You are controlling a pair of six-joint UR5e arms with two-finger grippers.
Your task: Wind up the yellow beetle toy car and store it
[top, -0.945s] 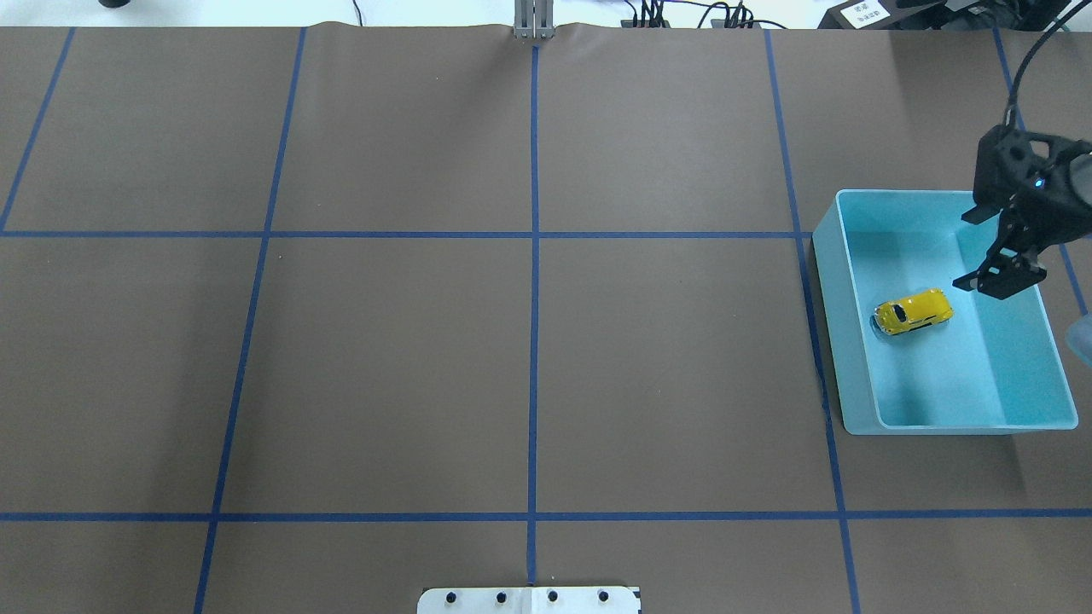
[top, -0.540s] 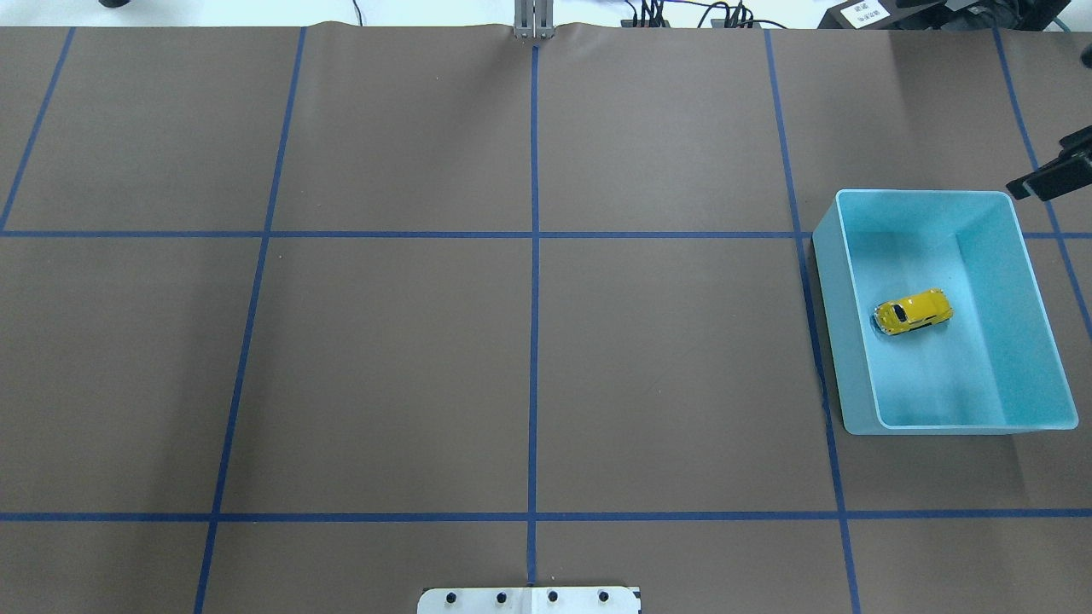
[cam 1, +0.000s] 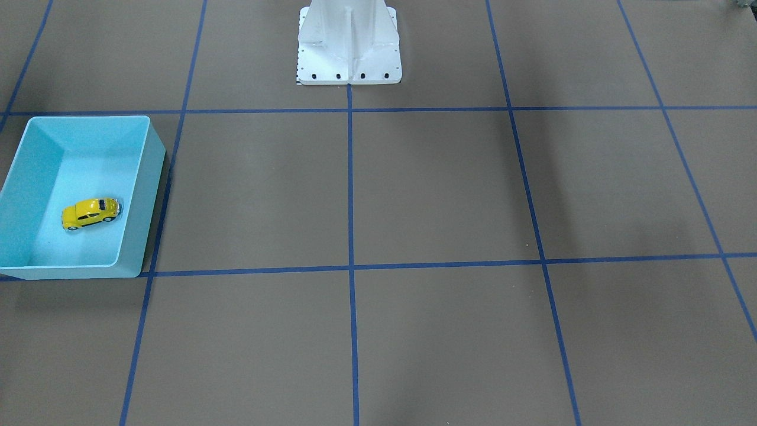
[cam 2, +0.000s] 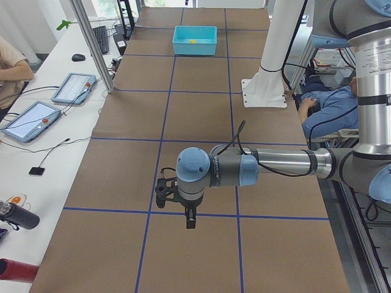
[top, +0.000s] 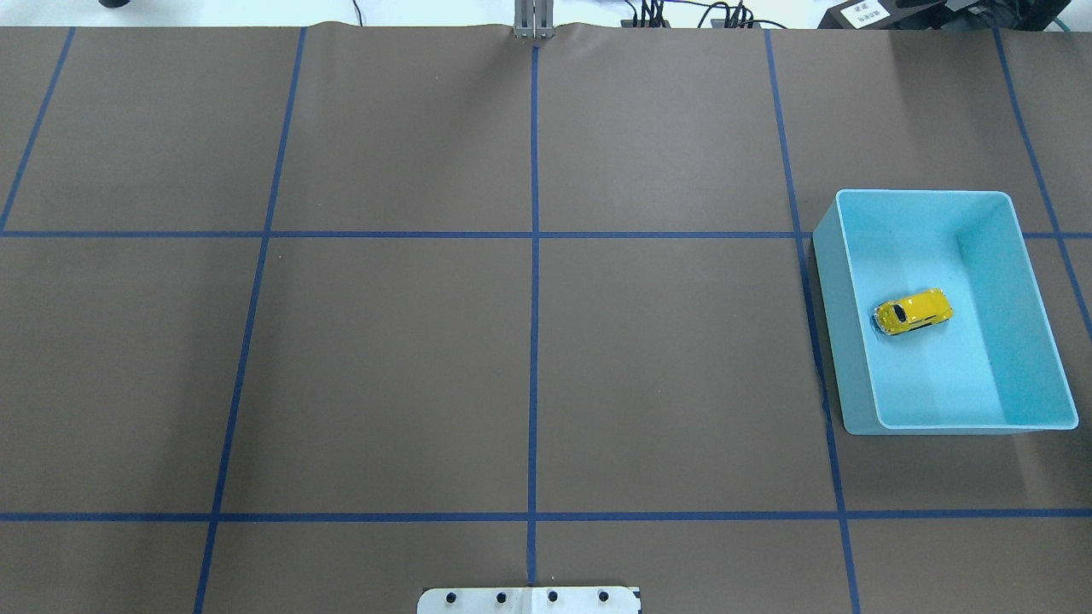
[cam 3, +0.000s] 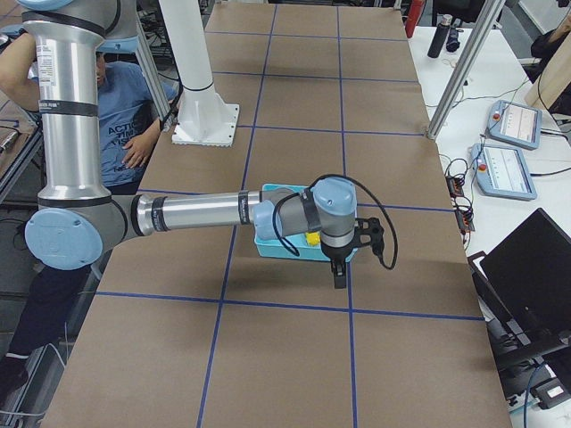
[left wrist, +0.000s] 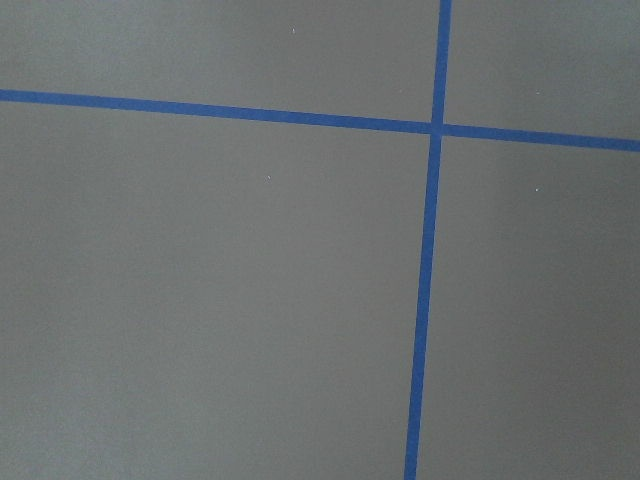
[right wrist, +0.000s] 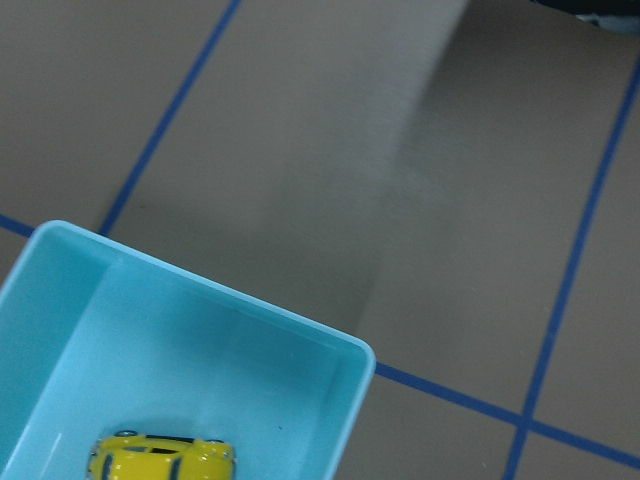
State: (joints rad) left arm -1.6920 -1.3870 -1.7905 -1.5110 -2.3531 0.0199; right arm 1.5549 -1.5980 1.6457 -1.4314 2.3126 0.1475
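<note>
Left claw [cam 2: 190, 218] hangs over bare tabletop [top: 384, 367]; open or closed, I cannot tell. The car [top: 913, 312] sits on its wheels inside the bin [top: 921, 194], at the tabletop's 3 o'clock. Right claw [cam 3: 339, 275] hangs near the bin, state likewise unclear.

The bin [top: 930, 198] is open at the top; its four upright walls bar any sideways way in; inside, the car [top: 913, 311] sits close to the wall that faces the table's middle, with wider bare floor between it and the opposite wall; flat brown mat [top: 665, 341] lies around the bin; the white post base [cam 1: 349, 41] stands well apart from the bin, at the robot's edge
</note>
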